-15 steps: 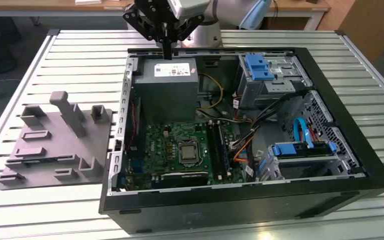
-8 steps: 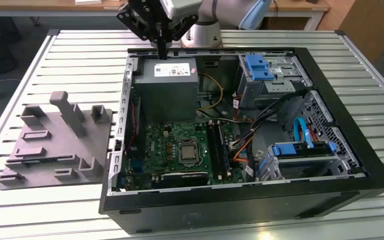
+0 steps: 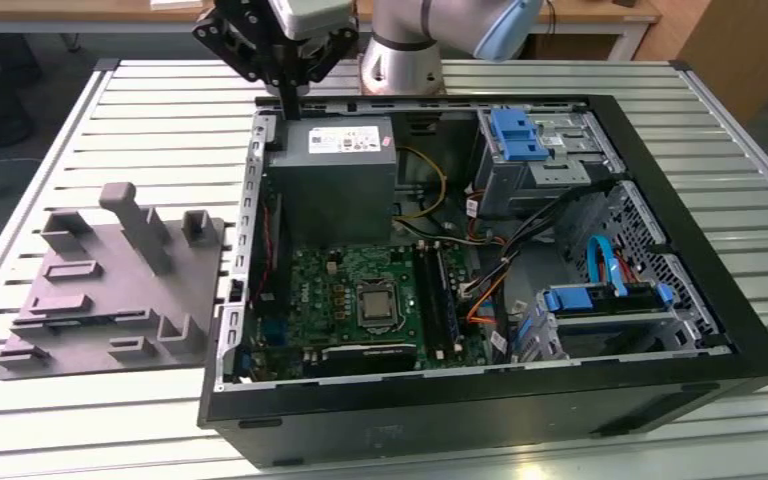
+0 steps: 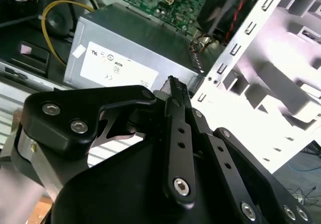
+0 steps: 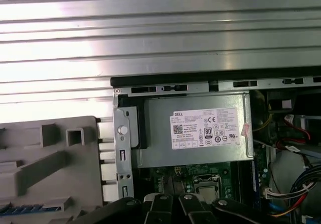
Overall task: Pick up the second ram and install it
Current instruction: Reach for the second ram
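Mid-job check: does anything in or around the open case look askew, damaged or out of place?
Nothing stands out. The power supply sits square in the computer case, the cables lie inside it, and the grey fixture lies flat beside it. The gripper hangs over the case's rim by the power supply.

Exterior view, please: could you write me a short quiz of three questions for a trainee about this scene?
1. True or false: the tool hangs near a corner of the power supply.
2. What lies on the table at the exterior view's left of the computer case? A keyboard; B grey tray; C monitor.
3. Fill in: the cable looping beside the power supply is ___.
Key: 1 true; 2 B; 3 yellow.
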`<state>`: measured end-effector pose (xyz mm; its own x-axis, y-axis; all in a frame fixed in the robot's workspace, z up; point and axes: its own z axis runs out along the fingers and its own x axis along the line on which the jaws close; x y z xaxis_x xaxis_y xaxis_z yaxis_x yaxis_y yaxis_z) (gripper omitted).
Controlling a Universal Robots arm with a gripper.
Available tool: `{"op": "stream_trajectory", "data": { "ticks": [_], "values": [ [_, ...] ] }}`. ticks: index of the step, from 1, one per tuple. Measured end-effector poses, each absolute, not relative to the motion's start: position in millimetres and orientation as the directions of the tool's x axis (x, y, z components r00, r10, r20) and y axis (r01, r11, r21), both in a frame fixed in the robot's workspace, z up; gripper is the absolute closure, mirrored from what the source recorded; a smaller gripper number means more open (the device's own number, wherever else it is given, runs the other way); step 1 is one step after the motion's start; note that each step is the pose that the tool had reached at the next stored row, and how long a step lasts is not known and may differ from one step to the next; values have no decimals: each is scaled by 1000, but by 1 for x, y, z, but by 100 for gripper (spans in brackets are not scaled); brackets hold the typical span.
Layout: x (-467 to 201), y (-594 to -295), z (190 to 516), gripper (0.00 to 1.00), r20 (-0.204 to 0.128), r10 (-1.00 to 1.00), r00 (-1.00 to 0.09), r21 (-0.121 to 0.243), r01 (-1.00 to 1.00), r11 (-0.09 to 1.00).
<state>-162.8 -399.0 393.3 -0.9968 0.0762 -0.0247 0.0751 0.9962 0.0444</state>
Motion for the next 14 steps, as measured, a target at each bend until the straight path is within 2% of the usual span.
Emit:
{"op": "stream_trajectory", "data": {
  "ticks": [14],
  "values": [
    [-212,-399,391,90,-25,76,-997,44,75,996]
  ]
}}
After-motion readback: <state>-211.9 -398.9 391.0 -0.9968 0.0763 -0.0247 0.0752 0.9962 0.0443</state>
